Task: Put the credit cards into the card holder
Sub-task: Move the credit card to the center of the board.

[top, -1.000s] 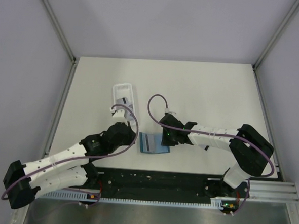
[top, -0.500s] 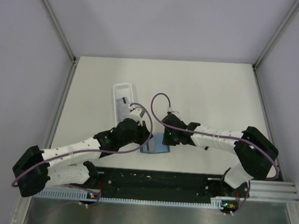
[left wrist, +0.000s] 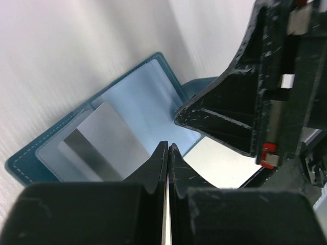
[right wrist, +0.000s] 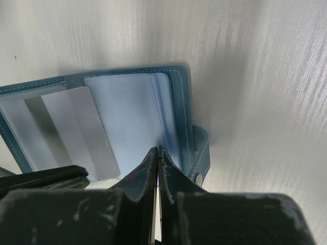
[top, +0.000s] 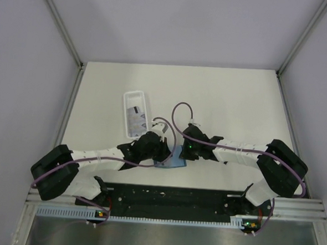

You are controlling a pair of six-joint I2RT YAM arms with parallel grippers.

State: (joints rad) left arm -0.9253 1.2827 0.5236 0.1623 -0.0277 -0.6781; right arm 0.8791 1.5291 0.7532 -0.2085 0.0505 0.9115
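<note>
The left gripper (left wrist: 167,147), pinched together, came to the card holder (left wrist: 138,97) with 1 credit card (left wrist: 99,135) inside; right gripper (right wrist: 157,149) just pinched together

Soft, even light; desk (top: 226,98) shows streaky sheen in wrist views, a shadow beside the card holder (right wrist: 181,102).

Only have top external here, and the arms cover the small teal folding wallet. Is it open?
Observer: Yes. The teal folding wallet lies open, pale blue sleeves facing up.
Operator: Any card in it?
Observer: One pale grey flat card lies on one half. I can't tell whether it's tucked in.
Operator: Left gripper?
Observer: The left gripper is shut, tips just over the wallet. A thin pale edge between the fingers looks like a card.
</note>
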